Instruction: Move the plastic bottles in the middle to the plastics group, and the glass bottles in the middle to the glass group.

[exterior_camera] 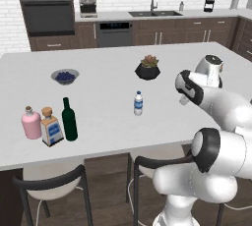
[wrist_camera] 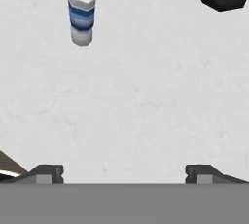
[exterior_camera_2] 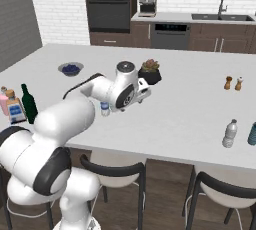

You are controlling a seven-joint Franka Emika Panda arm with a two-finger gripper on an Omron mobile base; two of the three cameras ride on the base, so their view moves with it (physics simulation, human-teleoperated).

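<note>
White robot arm is reaching over the pale island counter [exterior_camera: 108, 122], two-finger gripper [wrist_camera: 124, 172] hanging above bare countertop with its fingertips spread wide and nothing between them. Small clear plastic water bottle with blue label [exterior_camera: 138, 103] is standing upright mid-frame in the left base view, sitting upper left in the hand view [wrist_camera: 81, 11], well apart from the fingertips. Tall slim dark green glass bottle [exterior_camera: 69, 120] is standing lower left in the left base view, just beside the square clear blue-labelled bottle with cork [exterior_camera: 51, 127] and the rounded pink corked bottle [exterior_camera: 31, 123]. Plain greyish-clear plastic bottle [exterior_camera_2: 229, 133] is standing at the right of the right base view, near a blue-green bottle [exterior_camera_2: 252, 134] cut by the frame edge. Black pot with succulent [exterior_camera: 147, 68] and blue bowl [exterior_camera: 65, 76] are sitting farther back. Two tiny shakers [exterior_camera_2: 233, 83] are standing upper right in the right base view.
</note>
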